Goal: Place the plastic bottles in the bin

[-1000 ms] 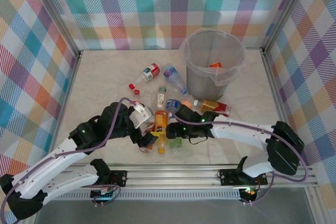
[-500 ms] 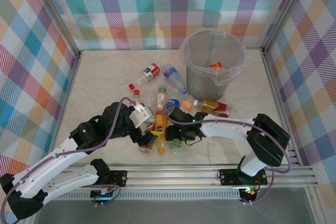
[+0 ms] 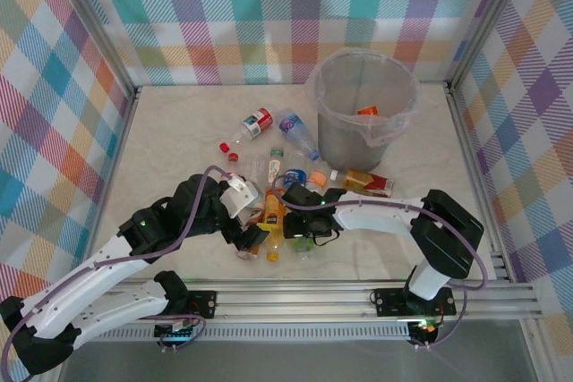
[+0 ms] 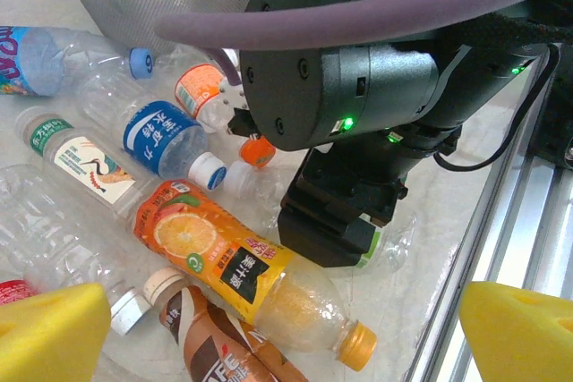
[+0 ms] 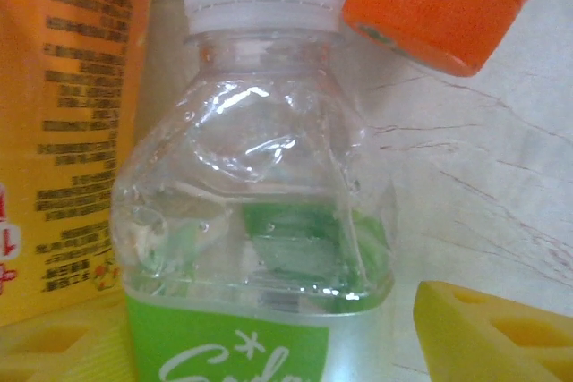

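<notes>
Since the green bottle (image 5: 255,248) looks light and crushable, grip its waist. Right claw (image 5: 269,342) straddles it, clench unclear; left claw (image 4: 286,333) gapes.

- Tall round grey wastebasket with a clear plastic liner (image 3: 340,142): one.
- Small clear plastic bottles (image 3: 275,165) lying on the tabletop (image 3: 179,149): at least nine from above. The heap is too tangled for a firmer count. Of these:
  - blue-labelled bottles (image 4: 161,139) (image 4: 22,49): two
  - orange-juice bottle with orange cap (image 4: 224,261): one
  - green-labelled bottle (image 5: 260,328): one
  - brown-labelled bottle (image 4: 210,346): one
  - red-labelled bottles (image 3: 256,122): two
- Orange-labelled item inside the wastebasket (image 3: 367,112): one.
- My pincers: two, left pincer (image 4: 286,337) and right pincer (image 5: 269,342).
</notes>
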{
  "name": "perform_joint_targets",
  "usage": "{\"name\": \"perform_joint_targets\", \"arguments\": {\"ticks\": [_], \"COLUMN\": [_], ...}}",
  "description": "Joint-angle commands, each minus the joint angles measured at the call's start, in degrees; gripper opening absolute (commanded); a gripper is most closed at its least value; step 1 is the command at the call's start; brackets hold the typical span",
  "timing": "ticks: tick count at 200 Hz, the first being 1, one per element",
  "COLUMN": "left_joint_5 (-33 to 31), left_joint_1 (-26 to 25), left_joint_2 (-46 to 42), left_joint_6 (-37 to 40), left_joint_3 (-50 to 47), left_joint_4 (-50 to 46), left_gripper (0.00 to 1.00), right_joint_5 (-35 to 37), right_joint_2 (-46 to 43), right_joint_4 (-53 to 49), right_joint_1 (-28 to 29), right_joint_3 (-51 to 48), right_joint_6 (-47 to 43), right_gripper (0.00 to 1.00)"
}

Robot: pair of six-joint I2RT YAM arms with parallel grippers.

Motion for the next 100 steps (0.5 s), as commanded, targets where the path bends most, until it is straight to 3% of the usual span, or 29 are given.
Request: {"name": "perform_joint_targets", "arguments": {"ticks": [1,100], "left_joint_5": [-0.48,-0.35], "left_joint_1": [0.34,0.35], "left_joint_2": [-0.70,-0.25], "left_joint_6": [-0.87,-1.15], "left_joint_3": [-0.30,-0.40], "left_joint_4": [-0.06,0.09], "left_gripper": [1.00,1.00], "right_joint_5": [3.97,7.28], "right_joint_2": [0.97,1.37], "right_joint_4": [-6.11,-10.12], "right_joint_1": [0.77,1.36], "right_joint_3": [1.97,3.19], "right_joint_6": [-1.60,-4.93], "right_gripper": [0.72,0.64]}}
